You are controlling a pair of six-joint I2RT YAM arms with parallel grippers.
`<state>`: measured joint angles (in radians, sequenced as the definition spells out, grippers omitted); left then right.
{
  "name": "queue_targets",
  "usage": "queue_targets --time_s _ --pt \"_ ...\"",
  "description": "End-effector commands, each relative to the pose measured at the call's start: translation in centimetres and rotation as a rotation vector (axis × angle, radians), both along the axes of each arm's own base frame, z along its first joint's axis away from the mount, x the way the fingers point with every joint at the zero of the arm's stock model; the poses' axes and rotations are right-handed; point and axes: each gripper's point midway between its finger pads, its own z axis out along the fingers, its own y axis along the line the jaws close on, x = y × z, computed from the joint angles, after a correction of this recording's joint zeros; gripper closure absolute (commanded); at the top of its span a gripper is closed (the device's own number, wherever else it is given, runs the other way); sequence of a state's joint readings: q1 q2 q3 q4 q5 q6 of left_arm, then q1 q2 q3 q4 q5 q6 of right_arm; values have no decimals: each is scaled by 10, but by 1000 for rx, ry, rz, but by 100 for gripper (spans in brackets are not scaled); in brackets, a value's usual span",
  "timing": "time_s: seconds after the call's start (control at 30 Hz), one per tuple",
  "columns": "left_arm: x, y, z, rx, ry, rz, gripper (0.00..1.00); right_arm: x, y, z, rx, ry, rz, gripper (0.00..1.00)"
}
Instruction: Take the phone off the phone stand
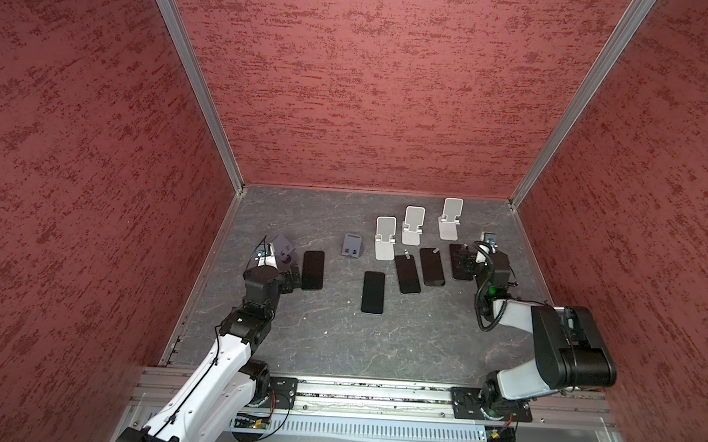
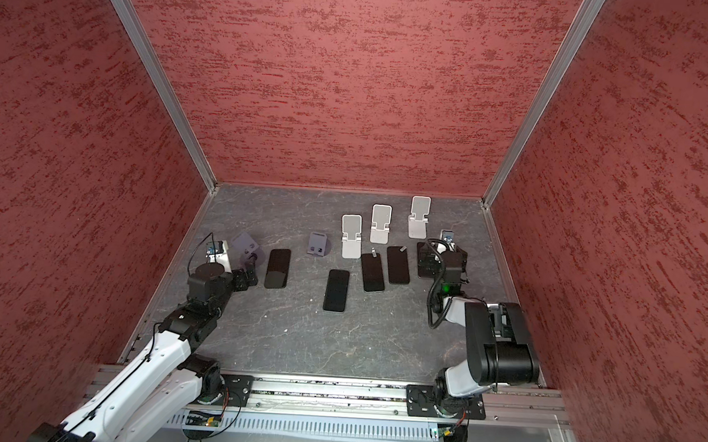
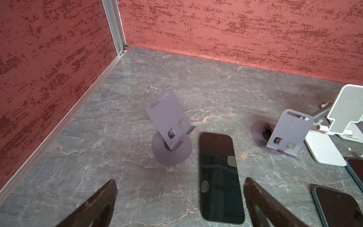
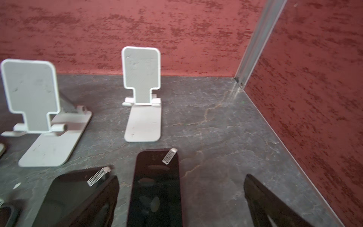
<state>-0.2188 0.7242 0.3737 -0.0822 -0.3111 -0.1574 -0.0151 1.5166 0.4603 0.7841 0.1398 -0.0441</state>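
Several black phones lie flat on the grey table; none rests on a stand. The leftmost phone lies beside an empty purple phone stand. My left gripper is open low over the table, just short of that stand and phone. My right gripper is open over the rightmost phone, which lies between its fingers untouched, in front of an empty white stand. In both top views this phone is partly hidden by the gripper.
A second purple stand and two more white stands stand empty mid-table. Three more phones lie in front of them. Red walls close the left, back and right sides.
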Motion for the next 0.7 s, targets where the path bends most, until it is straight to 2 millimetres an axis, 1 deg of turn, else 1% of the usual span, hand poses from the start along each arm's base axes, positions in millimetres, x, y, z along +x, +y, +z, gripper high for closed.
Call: queue_targets --time_s 0.0,0.1,0.13,0.23,0.37,0.43,0.5,0.53,0.6,0.67 --pt "6 0 13 -3 -70 -17 0 -10 -3 10 107 -99 32 1" --pt "9 1 15 1 -98 -16 1 -28 -4 10 102 -202 31 1" --pt "11 3 16 3 -112 -10 1 -31 -3 8 101 -188 31 1" --pt "16 10 16 18 -130 5 0 -28 -6 7 102 -178 15 1" --pt "20 24 13 57 -166 44 1 -28 -6 8 102 -185 15 1" --pt "22 33 8 65 -206 65 1 -28 -6 8 101 -182 16 1" --pt "21 49 6 76 -243 120 1 -28 -6 8 102 -182 14 1" --pt "21 53 3 59 -252 123 0 -28 -6 8 102 -182 16 1" --pt "23 58 -2 4 -267 117 0 -28 -6 8 102 -182 17 1" --pt "27 55 -4 -21 -277 90 1 -28 -6 8 102 -182 15 1"
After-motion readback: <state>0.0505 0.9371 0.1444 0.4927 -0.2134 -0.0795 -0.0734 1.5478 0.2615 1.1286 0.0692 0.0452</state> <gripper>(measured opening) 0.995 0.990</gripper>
